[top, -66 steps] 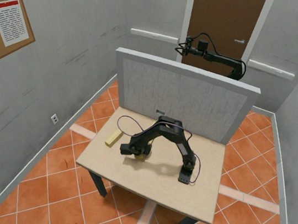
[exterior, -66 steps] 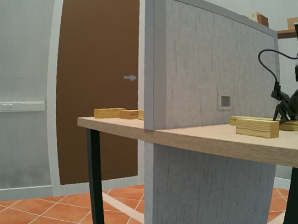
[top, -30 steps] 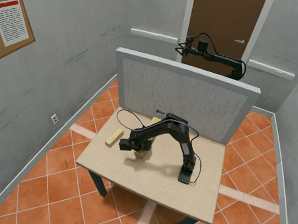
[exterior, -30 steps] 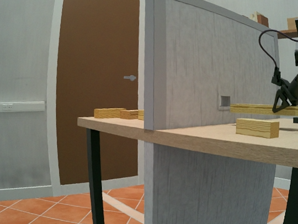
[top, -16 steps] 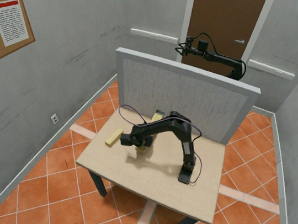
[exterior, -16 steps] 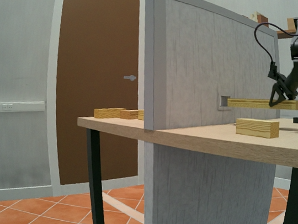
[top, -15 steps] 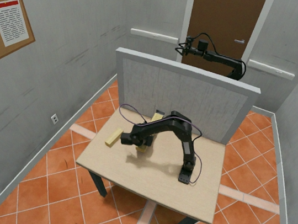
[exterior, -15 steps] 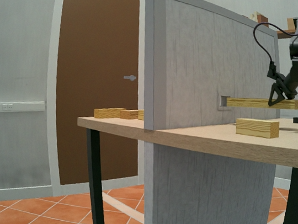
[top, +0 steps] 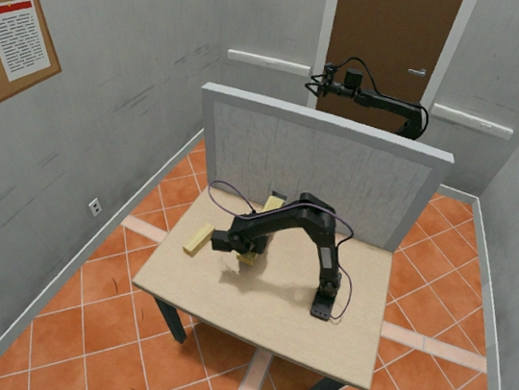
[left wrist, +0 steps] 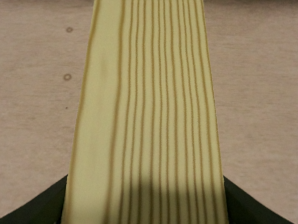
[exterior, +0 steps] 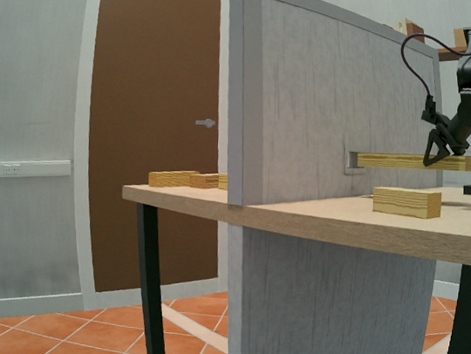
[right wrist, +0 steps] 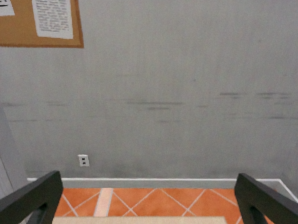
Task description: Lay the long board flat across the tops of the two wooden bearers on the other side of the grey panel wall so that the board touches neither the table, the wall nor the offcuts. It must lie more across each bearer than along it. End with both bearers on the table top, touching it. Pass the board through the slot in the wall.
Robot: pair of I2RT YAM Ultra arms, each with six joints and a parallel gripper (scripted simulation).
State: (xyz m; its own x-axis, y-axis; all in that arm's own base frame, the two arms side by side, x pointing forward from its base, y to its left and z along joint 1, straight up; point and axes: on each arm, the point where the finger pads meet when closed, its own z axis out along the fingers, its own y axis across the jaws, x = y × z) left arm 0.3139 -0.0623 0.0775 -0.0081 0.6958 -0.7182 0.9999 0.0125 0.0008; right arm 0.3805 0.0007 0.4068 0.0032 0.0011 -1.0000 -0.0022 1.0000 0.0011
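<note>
The long board [exterior: 413,161] hangs level above the table, and its far end is just short of the slot [exterior: 354,160] of the grey panel wall [exterior: 331,101]. My left gripper [exterior: 442,150] is shut on the board near its near end. In the left wrist view the board [left wrist: 145,110] runs straight ahead between the fingers. In the top view the left arm hides most of the board [top: 273,202]. Two wooden bearers [exterior: 172,178] [exterior: 205,180] lie on the table beyond the wall. My right gripper [top: 313,86] is open and empty, high above the far side of the wall.
An offcut block [exterior: 406,202] lies on the table on the near side, left of the board in the top view [top: 198,239]. The left arm's base [top: 323,301] stands near the table's front right. The right wrist view shows only the room wall and open fingers.
</note>
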